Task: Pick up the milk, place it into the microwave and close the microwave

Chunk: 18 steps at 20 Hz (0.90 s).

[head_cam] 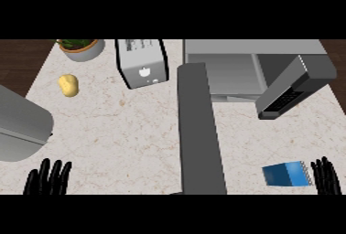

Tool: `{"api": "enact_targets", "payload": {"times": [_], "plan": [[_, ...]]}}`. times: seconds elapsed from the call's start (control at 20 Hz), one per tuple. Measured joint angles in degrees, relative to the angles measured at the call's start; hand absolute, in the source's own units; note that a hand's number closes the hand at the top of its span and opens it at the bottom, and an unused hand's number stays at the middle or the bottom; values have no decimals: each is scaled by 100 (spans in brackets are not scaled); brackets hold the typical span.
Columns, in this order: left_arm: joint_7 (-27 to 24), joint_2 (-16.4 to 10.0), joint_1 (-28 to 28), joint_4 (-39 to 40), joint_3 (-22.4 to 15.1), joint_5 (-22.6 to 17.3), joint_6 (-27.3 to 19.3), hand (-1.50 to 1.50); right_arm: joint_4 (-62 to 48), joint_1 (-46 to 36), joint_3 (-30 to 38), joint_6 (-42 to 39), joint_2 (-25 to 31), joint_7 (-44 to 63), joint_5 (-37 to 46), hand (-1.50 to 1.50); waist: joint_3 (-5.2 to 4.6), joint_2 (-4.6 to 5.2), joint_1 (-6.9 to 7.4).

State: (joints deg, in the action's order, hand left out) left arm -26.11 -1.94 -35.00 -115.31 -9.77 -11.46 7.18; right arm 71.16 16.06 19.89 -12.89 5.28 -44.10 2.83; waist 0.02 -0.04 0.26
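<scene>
Milk carton [286, 174], one, just beside open right robot hand [326, 177]; left robot hand [47, 178] open too.

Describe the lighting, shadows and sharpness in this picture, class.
Head view: flat, even light, no glare on the counter; no strong cast shadows beside the plant pot or microwave door; near and far look equally sharp; left hand and right hand are cropped at the lower edge.

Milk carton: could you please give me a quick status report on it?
Left hand and right hand open, at near edge. Milk carton on counter beside right hand, not held. Microwave open, door jutting across counter.
</scene>
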Motion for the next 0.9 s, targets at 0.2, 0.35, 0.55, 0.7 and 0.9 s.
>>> {"api": "enact_targets", "payload": {"times": [0.2, 0.35, 0.55, 0.7, 0.9], "plan": [[-101, -81, -158, -5, 9, -30, 95, -150, -723, -402, 90, 75, 118, -336, 40, -150, 0, 0, 8], [-183, -34, -250, 31, -111, 53, 74, -150, -1003, -512, 74, 115, 188, -519, 105, -150, -1, 0, 6], [-242, -156, -356, -9, 30, -137, 188, -150, -1511, -765, 56, 168, 300, -802, 196, -150, 0, 1, 7], [-219, -179, -374, -85, 84, -196, 195, -150, -1878, -955, 42, 190, 379, -988, 229, -150, -1, 0, 9], [-298, -131, -375, 19, 12, -130, 188, -150, -1950, -1045, -82, 208, 361, -1019, 232, -150, -1, 0, 4]]}}
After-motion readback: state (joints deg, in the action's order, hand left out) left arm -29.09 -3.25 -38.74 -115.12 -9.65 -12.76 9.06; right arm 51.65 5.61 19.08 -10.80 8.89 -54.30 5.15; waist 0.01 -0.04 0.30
